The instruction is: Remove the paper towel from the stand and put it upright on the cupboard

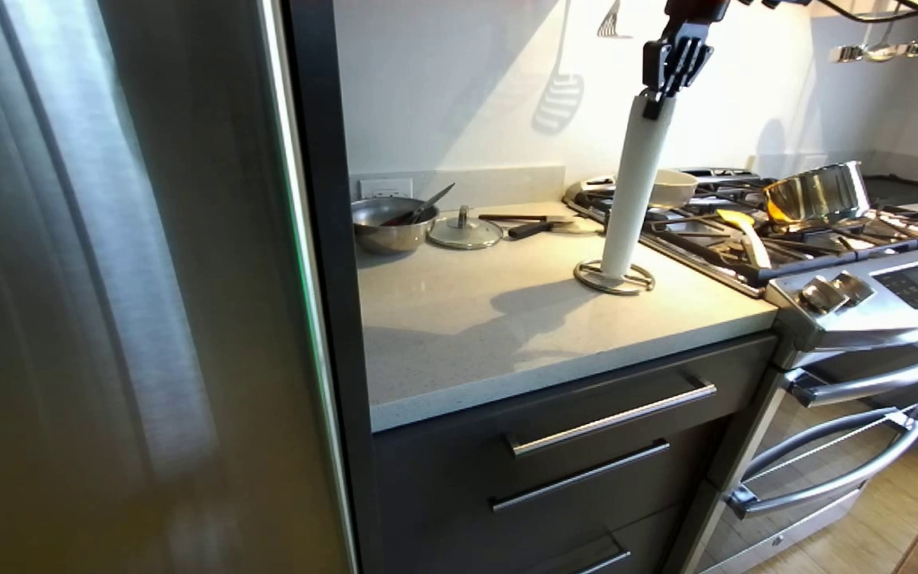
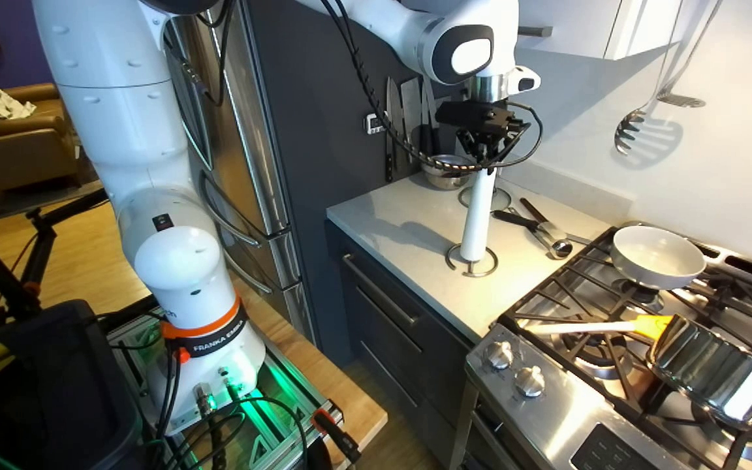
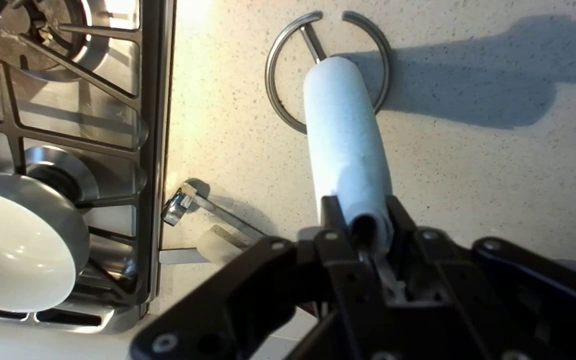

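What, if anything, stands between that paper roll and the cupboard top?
Visibly, only the stand: the paper towel sits on it, gripped by the claw, and probably must be lifted off before reaching the cupboard top.

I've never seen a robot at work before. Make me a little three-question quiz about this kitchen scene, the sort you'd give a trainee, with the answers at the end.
1. Pick one. The black gripper holds the upper end of:
a) a saucepan
b) the paper towel
c) a glass lid

2. True or false: a white bowl sits on the stove.

3. Fill in the missing word: the round base of the stand rests on top of the ____.

Key:
1: b
2: true
3: cupboard
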You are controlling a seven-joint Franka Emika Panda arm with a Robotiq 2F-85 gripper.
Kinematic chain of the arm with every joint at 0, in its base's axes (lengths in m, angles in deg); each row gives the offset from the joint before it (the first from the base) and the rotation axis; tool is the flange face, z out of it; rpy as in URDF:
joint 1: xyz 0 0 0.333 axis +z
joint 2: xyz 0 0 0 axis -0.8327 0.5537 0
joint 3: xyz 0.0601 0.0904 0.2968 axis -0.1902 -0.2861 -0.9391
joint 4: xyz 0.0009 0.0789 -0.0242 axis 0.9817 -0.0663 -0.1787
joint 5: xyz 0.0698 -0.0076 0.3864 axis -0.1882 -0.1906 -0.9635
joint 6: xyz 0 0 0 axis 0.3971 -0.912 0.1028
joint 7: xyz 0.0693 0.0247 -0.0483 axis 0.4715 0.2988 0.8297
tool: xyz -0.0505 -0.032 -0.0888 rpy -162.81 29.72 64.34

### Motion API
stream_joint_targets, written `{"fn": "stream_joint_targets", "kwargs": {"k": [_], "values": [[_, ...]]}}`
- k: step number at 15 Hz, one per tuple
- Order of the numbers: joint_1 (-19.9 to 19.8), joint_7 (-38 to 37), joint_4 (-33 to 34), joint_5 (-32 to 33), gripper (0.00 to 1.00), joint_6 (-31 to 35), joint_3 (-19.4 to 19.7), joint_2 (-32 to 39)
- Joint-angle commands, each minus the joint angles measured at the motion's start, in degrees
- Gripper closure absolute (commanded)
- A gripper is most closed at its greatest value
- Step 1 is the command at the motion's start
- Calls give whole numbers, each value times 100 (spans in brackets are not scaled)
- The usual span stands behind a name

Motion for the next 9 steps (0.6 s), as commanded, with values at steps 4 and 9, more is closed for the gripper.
{"fn": "stream_joint_targets", "kwargs": {"k": [4, 9], "values": [[-10, -44, 44, 177, 94, -116, -55, -155], [6, -96, 53, 235, 86, -117, -80, -174]]}}
